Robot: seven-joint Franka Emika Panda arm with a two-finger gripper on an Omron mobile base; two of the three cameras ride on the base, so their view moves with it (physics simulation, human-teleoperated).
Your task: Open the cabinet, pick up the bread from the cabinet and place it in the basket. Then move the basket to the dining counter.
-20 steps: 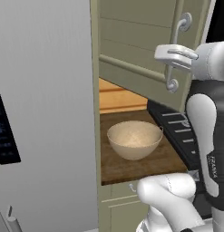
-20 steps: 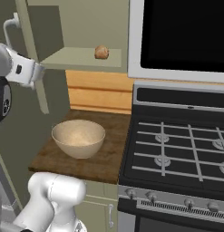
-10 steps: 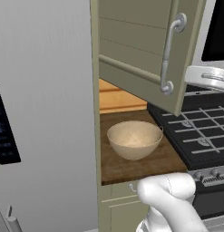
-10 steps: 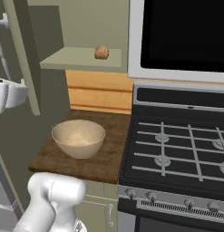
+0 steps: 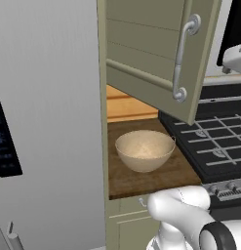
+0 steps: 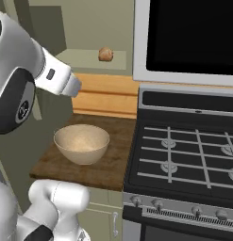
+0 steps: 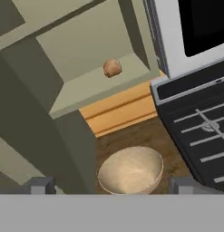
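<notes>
Kitchen corner with the cabinet (image 5: 156, 58) door swung open, its panelled sage-green face and curved silver bar handle (image 5: 183, 58) occupying the upper centre of the left base view. In the right base view the bread (image 6: 105, 54), a small round brown roll, sits on the pale green shelf (image 6: 89, 60) at upper centre; in the hand view the same roll lies upper centre on that shelf, well above the basket. The basket (image 6: 81, 143), a round tan bowl with a speckled beige inside, stands upright on the small brown worktop (image 6: 108, 164), lower left of centre in the right base view and at centre in the left base view; it holds nothing. To its right, just beside the worktop, lies the black stove (image 6: 184, 160) with grey grates, and above that a dark-fronted microwave (image 6: 188, 33). A grey fridge (image 5: 44, 122) takes up the left half of the left base view. The gripper (image 7: 111, 185) shows at the bottom of the hand view with its two dark finger tips (image 7: 41, 185) spread wide apart on either side of the basket, holding nothing and touching nothing.
</notes>
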